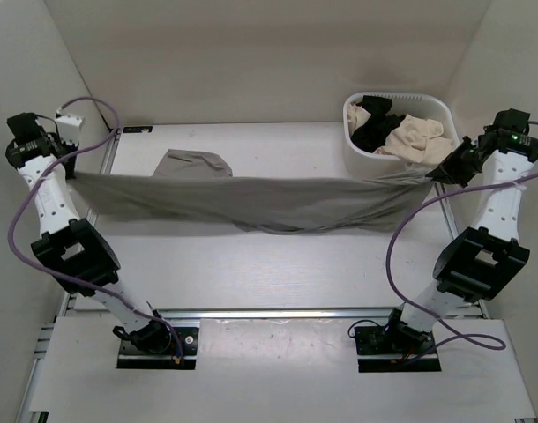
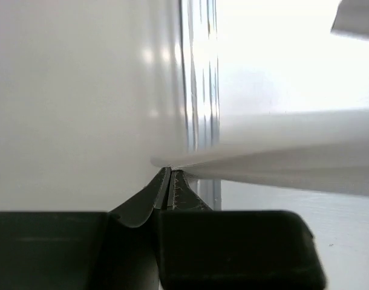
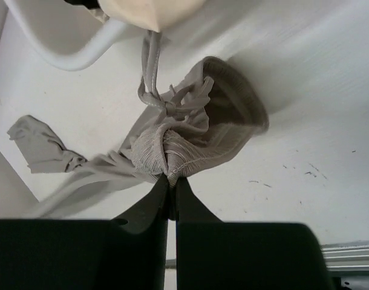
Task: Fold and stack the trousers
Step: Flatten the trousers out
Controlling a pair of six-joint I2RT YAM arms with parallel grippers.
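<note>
Plain cream walls (image 1: 251,53), white table (image 1: 278,264)

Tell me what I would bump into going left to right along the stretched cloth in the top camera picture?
Left end effector → grey trousers → right end effector.

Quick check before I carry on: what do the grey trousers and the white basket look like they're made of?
The trousers look like thin, soft, matte fabric, probably a light knit. They sag where they hang unsupported, and the right wrist view shows a ribbed, gathered waistband with a flat drawstring. The basket looks like smooth white moulded plastic, going by its rigid, rounded wall.
</note>
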